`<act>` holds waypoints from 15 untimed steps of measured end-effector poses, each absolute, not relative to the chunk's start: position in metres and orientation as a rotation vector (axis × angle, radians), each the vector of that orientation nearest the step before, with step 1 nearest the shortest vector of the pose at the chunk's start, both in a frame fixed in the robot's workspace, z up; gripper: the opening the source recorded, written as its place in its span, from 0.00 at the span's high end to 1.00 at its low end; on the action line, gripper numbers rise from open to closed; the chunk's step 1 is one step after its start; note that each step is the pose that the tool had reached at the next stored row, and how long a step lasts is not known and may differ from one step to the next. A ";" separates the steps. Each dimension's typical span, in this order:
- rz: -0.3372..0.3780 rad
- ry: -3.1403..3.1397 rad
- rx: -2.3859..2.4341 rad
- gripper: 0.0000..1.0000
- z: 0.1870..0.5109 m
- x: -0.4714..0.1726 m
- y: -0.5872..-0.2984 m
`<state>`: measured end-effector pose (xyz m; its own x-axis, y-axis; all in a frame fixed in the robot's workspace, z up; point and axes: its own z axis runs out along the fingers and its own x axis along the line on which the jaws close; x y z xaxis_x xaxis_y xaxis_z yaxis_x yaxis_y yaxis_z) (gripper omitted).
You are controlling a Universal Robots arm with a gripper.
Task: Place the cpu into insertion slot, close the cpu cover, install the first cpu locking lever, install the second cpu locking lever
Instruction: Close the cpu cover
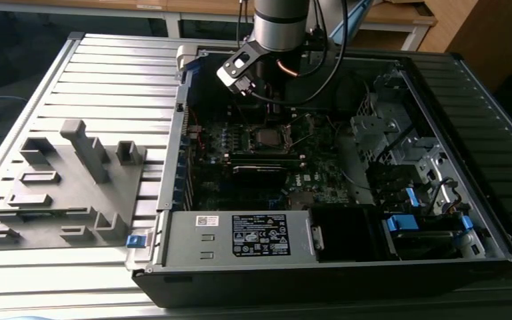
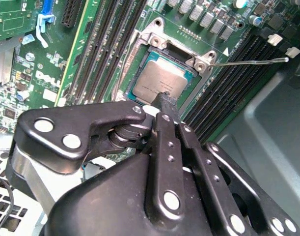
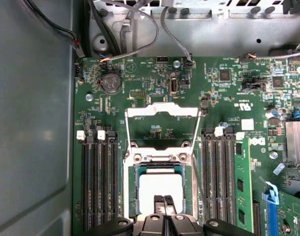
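Cpu [image 3: 159,187] lies flat inside the insertion slot [image 3: 135,196], silvery top up, edges square to the slot's rim in both wrist views; it looks seated, so the placing step reads as done. Pincer [image 3: 164,199] is over the cpu's near edge, fingers drawn together with only a hairline gap and nothing between them; in the second wrist view its tip [image 2: 164,97] is at the cpu's [image 2: 162,78] top, touching or just clear, cannot tell which. Cpu cover [image 3: 162,112] is swung open, hinged at the slot's far edge and well clear of the chip. One locking lever [image 2: 248,62] sticks out sideways from the slot's corner, unlatched. Memory slots [image 3: 98,182] flank the insertion slot on both sides. In the exterior view the arm reaches down into the computer case [image 1: 327,283] on the desk [image 1: 105,87], directly above the slot. Handling judgement: cpu is light, stiff, thin, with a slick top and delicate contacts beneath, so hold it by opposite edges and never lean on it. Cover is thin springy sheet metal, best pushed at its free bar.
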<state>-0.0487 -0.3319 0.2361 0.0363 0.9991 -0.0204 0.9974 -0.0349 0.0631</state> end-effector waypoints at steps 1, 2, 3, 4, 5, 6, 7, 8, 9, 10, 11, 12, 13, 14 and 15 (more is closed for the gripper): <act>0.045 2.140 2.217 0.89 0.236 -0.049 -0.332; 0.044 2.140 2.217 0.89 0.237 -0.049 -0.332; 0.045 2.140 2.217 0.89 0.237 -0.049 -0.332; 0.045 2.140 2.218 0.89 0.237 -0.049 -0.332; 0.045 2.140 2.217 0.89 0.238 -0.049 -0.332; 0.045 2.140 2.218 0.89 0.238 -0.049 -0.332; 0.045 2.140 2.218 0.89 0.238 -0.049 -0.332; 0.045 2.140 2.218 0.89 0.238 -0.049 -0.332; 0.045 2.140 2.218 0.89 0.238 -0.049 -0.332; 0.045 2.140 2.218 0.89 0.239 -0.049 -0.332; 0.045 2.140 2.217 0.89 0.239 -0.049 -0.332; 0.045 2.140 2.218 0.89 0.239 -0.049 -0.332; 0.045 2.140 2.217 0.89 0.239 -0.049 -0.332; 0.045 2.140 2.217 0.89 0.239 -0.048 -0.332; 0.045 2.140 2.217 0.89 0.239 -0.048 -0.332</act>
